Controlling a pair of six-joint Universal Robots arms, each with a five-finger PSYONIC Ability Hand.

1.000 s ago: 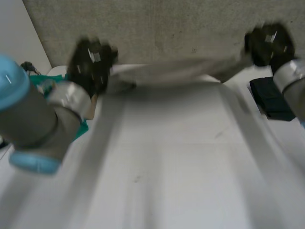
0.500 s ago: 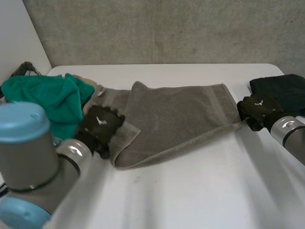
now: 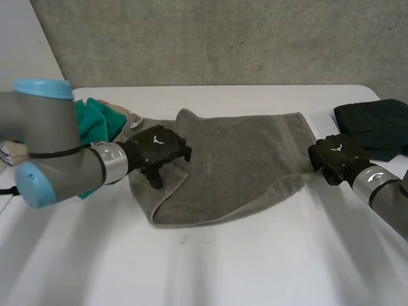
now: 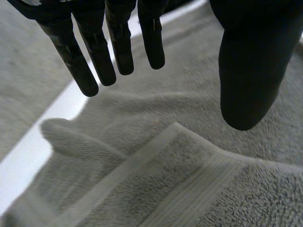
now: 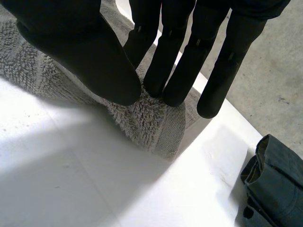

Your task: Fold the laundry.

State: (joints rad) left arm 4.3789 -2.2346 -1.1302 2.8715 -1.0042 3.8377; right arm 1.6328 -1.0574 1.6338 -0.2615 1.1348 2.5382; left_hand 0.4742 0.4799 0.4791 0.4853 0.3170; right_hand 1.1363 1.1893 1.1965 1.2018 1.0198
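The towel (image 3: 242,159) is a plain mid-grey terry with no print. In the left wrist view a flat-woven band (image 4: 142,163) of the same grey, slightly paler and smoother, runs near its hem. Beside it lies a bright teal-green cloth (image 3: 94,120), also unpatterned. The folded garment (image 3: 376,124) is very dark, between navy and charcoal. The table (image 3: 255,261) is white. The wall (image 3: 223,38) behind it is a mottled, speckled concrete grey. The left hand (image 3: 156,148) and the right hand (image 3: 333,156) are both black, each with a small white mark on its back. The left arm (image 3: 48,131) is grey with a light-blue cap (image 3: 41,86).
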